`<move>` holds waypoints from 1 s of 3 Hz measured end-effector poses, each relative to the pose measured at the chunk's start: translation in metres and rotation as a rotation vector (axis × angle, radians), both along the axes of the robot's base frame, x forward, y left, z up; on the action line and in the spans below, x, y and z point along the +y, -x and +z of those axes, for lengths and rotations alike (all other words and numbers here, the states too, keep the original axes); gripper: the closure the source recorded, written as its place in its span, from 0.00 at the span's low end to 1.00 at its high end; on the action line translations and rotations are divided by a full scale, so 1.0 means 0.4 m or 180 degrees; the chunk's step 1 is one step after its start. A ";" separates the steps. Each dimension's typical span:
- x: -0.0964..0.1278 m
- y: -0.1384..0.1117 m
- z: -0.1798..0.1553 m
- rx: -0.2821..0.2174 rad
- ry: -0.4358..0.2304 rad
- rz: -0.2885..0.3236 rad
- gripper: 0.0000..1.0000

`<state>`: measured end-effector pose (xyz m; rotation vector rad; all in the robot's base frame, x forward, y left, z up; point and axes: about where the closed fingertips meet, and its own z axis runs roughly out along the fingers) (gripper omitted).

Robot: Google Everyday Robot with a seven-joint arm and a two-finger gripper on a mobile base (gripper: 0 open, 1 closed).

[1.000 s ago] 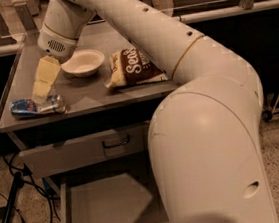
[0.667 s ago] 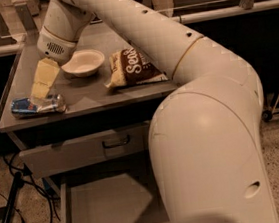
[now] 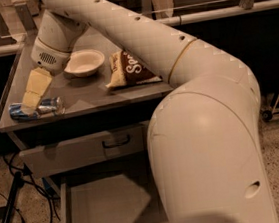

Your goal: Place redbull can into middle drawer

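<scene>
One redbull can (image 3: 47,106) lies on its side near the worktop's (image 3: 94,93) front-left corner, at the left of the frame. The gripper (image 3: 31,102) is down at the can; whether it is gripping cannot be told. The middle drawer (image 3: 102,208) stands pulled out, lower left.

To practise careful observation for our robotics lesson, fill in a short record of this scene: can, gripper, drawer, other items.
can: lying on its side, front left of the table
gripper: down at the can; whether it is gripping cannot be told
open drawer: pulled out low under the table; can not in it
bowl: white, upright, behind the can
chip bag: lying flat, right of the bowl
task status: can not yet moved to the drawer
</scene>
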<state>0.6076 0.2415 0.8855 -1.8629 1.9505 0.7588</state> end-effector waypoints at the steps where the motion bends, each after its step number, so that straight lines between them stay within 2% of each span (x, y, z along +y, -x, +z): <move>1: 0.008 0.002 -0.024 0.0057 0.0045 -0.0075 0.00; 3: 0.010 0.007 -0.064 0.0126 0.0132 -0.0185 0.00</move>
